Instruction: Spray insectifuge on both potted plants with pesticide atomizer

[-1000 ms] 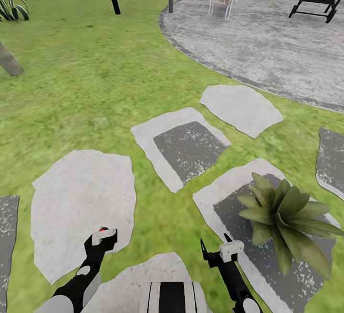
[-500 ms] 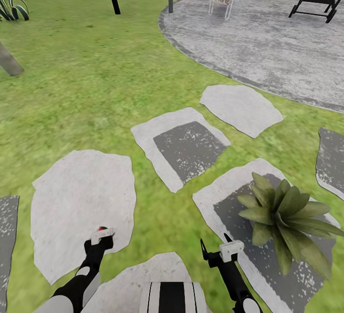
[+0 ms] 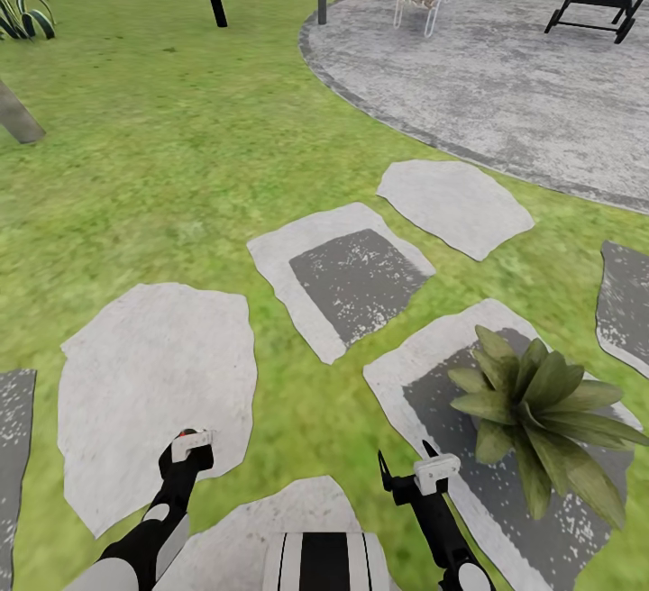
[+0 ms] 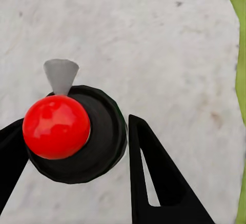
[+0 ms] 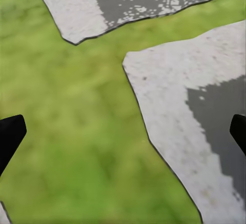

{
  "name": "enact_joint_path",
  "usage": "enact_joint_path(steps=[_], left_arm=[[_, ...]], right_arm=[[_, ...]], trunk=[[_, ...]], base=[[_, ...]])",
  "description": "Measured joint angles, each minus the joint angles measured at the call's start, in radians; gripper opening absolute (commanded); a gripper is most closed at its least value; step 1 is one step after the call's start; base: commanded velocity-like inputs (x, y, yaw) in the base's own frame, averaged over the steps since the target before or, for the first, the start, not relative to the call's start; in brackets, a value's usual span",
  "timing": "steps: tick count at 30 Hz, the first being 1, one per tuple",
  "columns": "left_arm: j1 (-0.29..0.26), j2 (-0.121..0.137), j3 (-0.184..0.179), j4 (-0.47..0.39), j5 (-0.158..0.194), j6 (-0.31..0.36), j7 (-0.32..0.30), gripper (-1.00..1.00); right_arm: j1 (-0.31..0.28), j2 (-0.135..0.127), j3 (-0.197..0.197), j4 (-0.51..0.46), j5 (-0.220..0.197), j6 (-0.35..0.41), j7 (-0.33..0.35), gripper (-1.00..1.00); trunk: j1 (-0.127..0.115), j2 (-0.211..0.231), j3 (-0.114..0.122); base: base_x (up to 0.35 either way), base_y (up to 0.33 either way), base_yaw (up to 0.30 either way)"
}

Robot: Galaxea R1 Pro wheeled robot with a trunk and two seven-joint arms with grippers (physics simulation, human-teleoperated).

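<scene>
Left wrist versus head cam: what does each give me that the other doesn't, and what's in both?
Left wrist: the atomizer up close, black body and grey nozzle, held in the left claw. Head: a potted plant on a slab beside the open right claw, and the patio. Both: the red cap and the pale slab beneath it.

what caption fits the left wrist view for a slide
Left tool closing around a black sprayer with a red knob, over a pale stone slab.
</scene>
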Motion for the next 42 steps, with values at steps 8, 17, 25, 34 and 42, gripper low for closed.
enact_joint_path(steps=[8,17,25,34,42], left_arm=[[0.000,0.000,-0.002,0.000,-0.001,0.002,0.000,-1.00],[0.000,-0.001,-0.002,0.000,-0.002,0.006,0.000,-1.00],[0.000,-0.004,-0.003,-0.002,-0.002,0.010,0.000,-1.00],[0.000,-0.012,-0.002,-0.014,-0.003,0.014,-0.001,-1.00],[0.000,-0.012,-0.001,-0.013,-0.002,0.015,-0.001,-1.00]], right_arm=[[0.000,-0.001,0.000,0.006,0.000,0.000,0.001,1.00],[0.002,0.000,0.001,0.009,0.002,-0.002,0.001,1.00],[0.003,0.004,0.011,0.010,0.001,-0.001,0.003,1.00],[0.018,0.004,0.072,0.064,0.002,-0.001,0.002,1.00],[0.018,0.004,0.072,0.072,0.003,-0.001,0.003,1.00]], trunk=[[-0.001,0.000,0.008],[-0.005,0.003,0.042],[-0.009,0.004,0.073],[-0.013,0.006,0.117],[-0.016,0.008,0.160]], base=[[0.000,0.000,0.000],[0.000,0.000,0.000],[0.000,0.000,0.000],[0.000,0.000,0.000],[0.000,0.000,0.000]])
